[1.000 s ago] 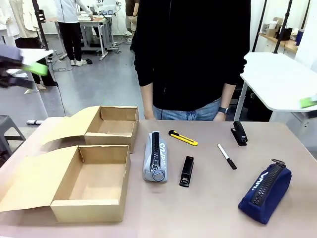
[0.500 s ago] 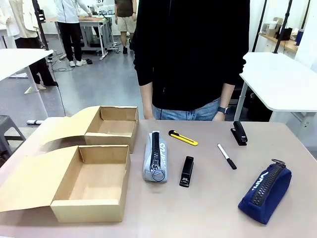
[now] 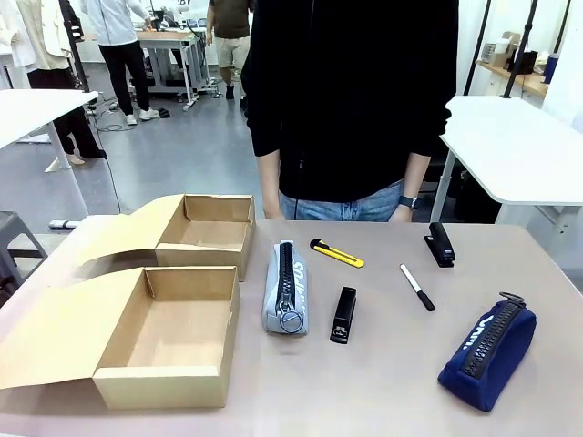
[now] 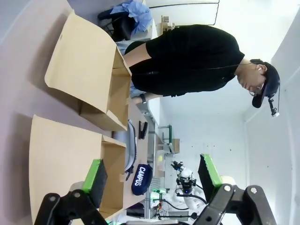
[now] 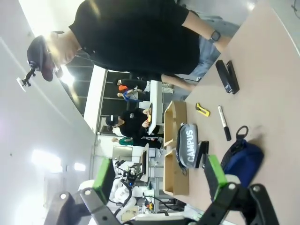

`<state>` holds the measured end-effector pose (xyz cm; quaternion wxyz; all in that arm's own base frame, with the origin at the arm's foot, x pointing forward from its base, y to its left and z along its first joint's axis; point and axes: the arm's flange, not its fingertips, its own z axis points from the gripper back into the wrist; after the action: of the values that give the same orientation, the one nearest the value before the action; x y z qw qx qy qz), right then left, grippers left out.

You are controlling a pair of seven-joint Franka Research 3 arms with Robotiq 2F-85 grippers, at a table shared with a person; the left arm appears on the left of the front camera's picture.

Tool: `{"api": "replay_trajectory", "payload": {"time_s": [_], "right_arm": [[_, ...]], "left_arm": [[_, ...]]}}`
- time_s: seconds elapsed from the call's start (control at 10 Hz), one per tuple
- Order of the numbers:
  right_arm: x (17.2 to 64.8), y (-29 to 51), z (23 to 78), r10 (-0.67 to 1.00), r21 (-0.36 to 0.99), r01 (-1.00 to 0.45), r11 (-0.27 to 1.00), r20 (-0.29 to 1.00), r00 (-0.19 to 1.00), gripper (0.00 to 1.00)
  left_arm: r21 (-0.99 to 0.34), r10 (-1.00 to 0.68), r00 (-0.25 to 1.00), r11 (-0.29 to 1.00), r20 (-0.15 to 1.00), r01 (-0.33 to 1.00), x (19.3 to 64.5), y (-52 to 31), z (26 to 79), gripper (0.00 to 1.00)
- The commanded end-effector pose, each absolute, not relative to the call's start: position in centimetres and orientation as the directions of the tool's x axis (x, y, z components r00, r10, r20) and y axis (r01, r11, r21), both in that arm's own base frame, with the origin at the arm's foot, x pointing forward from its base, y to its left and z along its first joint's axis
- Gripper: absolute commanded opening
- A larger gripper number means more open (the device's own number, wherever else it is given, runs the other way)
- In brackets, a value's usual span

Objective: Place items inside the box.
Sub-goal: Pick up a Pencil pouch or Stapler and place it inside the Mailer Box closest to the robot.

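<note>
Left end effector [image 4: 151, 176] spread, nothing between its pads; right end effector [image 5: 158, 178] likewise spread and empty. On desk [image 3: 383, 387]: near box [image 3: 159, 387] lower left, far box [image 3: 205, 257] above it, both open with nothing inside. Grey pouch [image 3: 286, 289] at centre, just right of the boxes. Knife [image 3: 337, 254] above it. Centre stapler [image 3: 343, 315] beside the pouch, far stapler [image 3: 440, 244] upper right. Navy pouch [image 3: 487, 343] lower right.

Matt cardboard near box [image 3: 159, 387], cloth grey pouch [image 3: 276, 296] and navy pouch [image 3: 496, 355], smooth matt table [image 3: 383, 387].
</note>
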<state>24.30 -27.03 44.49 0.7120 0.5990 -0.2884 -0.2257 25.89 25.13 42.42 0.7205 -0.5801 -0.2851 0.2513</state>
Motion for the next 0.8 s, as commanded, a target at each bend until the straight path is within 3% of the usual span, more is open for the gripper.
{"api": "replay_trajectory", "payload": {"time_s": [0.0, 0.1, 0.3, 0.4, 0.5, 0.6, 0.7], "right_arm": [[24.3, -27.3, 44.7, -0.676, 0.980, -0.058, 0.192, 0.174, 0.716, 1.00], [24.3, -27.0, 44.5, -0.667, 0.983, -0.024, 0.180, 0.140, 0.732, 1.00], [24.8, -22.3, 46.8, -0.412, 0.890, -0.286, 0.355, 0.423, 0.807, 1.00], [24.6, -19.9, 47.8, -0.159, 0.761, -0.498, 0.415, 0.600, 0.784, 1.00], [23.9, -17.7, 47.2, 0.240, 0.580, -0.697, 0.421, 0.670, 0.703, 1.00], [23.2, -16.6, 46.4, 0.495, 0.484, -0.819, 0.307, 0.654, 0.572, 1.00], [22.4, -15.3, 45.8, 0.629, 0.519, -0.841, 0.154, 0.605, 0.488, 1.00]], "left_arm": [[-0.978, 0.701, 0.697, 0.210, 0.152, 0.001, 25.9, 25.2, 42.7, 1.00], [-0.978, 0.701, 0.697, 0.210, 0.152, 0.001, 25.9, 25.2, 42.7, 1.00], [-0.978, 0.701, 0.697, 0.210, 0.152, 0.001, 25.9, 25.2, 42.7, 1.00], [-0.978, 0.701, 0.697, 0.210, 0.152, 0.001, 25.9, 25.2, 42.7, 1.00], [-0.978, 0.701, 0.697, 0.210, 0.152, 0.001, 25.9, 25.2, 42.7, 1.00], [-0.978, 0.701, 0.697, 0.210, 0.152, 0.001, 25.9, 25.2, 42.7, 1.00], [-0.978, 0.701, 0.697, 0.210, 0.152, 0.001, 25.9, 25.2, 42.7, 1.00]]}}
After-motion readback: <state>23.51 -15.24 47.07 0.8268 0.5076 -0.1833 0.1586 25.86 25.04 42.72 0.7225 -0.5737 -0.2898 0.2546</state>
